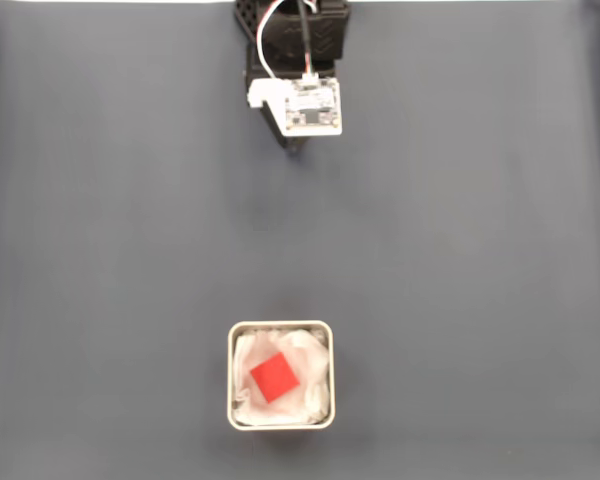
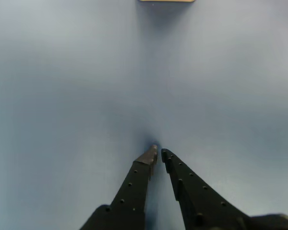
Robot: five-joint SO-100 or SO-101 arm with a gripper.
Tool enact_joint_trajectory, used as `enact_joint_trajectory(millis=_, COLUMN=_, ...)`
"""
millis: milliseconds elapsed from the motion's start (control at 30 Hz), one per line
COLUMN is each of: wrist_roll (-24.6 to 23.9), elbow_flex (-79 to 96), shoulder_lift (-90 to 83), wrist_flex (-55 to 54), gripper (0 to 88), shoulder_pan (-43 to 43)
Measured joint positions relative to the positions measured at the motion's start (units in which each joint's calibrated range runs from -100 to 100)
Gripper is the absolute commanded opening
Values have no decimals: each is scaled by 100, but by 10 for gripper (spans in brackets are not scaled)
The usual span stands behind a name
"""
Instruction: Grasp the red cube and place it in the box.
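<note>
One red cube (image 1: 274, 378) sits inside the box (image 1: 280, 327), on its wrinkled white lining, well apart from the pincer (image 2: 159, 152); the pincer's jaws are nearly pressed together, empty; the cube looks light, stiff, matte; opposite flat faces suit gripping.

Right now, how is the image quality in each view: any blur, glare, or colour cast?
Fixed view: soft but even light, the red cube vivid in the box, whose white lining looks washed out. Wrist view: pale bluish cast on the mat, gripper fairly sharp, faint shadow at its tips.
</note>
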Motion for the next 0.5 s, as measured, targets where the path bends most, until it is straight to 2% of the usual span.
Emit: enact_joint_trajectory(millis=500, wrist_roll=-20, elbow_flex=45, shoulder_lift=-78, wrist_flex=557, gripper=0, shoulder_pan=0)
